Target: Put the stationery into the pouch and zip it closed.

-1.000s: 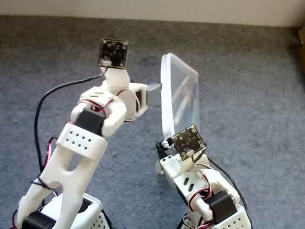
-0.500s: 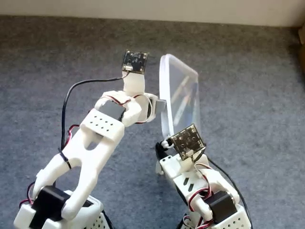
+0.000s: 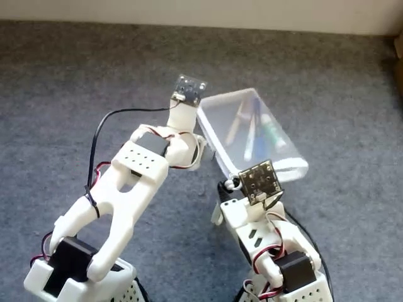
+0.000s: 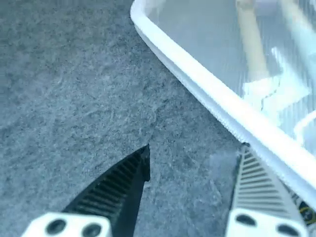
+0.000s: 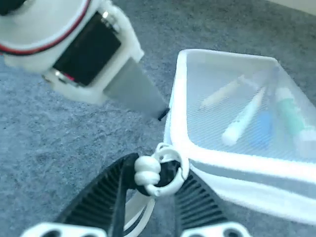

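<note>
Right tool (image 5: 155, 170) is pinching the pull (image 5: 146, 177); left tool (image 4: 195, 147) is gaping, so the unheld pouch (image 3: 252, 129) is risking dragging.

Pouch (image 3: 284, 153) is done in clear mesh with white trim; beige, blue and teal stationery (image 3: 252, 135) is seen inside. Carpet (image 3: 75, 75) is mottled grey.

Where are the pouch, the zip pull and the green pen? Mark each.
pouch (image 5: 232, 161), right wrist view, white zip band.
zip pull (image 5: 159, 173), right wrist view, its ring.
green pen (image 5: 288, 116), right wrist view, mid-barrel.
</note>
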You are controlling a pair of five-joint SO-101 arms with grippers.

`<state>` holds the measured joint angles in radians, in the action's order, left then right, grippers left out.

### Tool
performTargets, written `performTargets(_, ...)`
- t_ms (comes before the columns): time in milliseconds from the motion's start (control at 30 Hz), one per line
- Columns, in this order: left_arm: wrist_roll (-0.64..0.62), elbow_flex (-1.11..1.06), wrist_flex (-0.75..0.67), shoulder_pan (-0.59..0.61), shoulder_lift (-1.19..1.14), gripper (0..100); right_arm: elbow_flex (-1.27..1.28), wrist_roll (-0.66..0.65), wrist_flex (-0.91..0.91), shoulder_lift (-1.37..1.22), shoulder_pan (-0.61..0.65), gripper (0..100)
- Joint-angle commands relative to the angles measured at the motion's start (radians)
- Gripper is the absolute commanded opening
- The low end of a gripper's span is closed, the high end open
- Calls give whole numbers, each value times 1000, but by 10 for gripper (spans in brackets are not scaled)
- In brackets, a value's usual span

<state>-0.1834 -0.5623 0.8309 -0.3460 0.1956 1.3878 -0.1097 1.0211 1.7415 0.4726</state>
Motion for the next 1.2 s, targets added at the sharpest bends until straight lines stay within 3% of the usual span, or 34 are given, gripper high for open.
performTargets(0, 46, 19, 29, -21, 8, 266, -73, -5, -5, 21, -36, 5)
performTargets(100, 68, 53, 68, -18, 10, 266, -73, -5, -5, 21, -51, 5)
performTargets(433, 89, 298, 388, -1, 50, 266, -162, -23, 1, 21, -130, 5)
performTargets(733, 207, 174, 402, 64, 496, 266, -366, -236, -7, -10, -130, 5)
performTargets(1167, 212, -102, 408, 159, 963, 270, -809, -304, -1, -444, -128, 5)
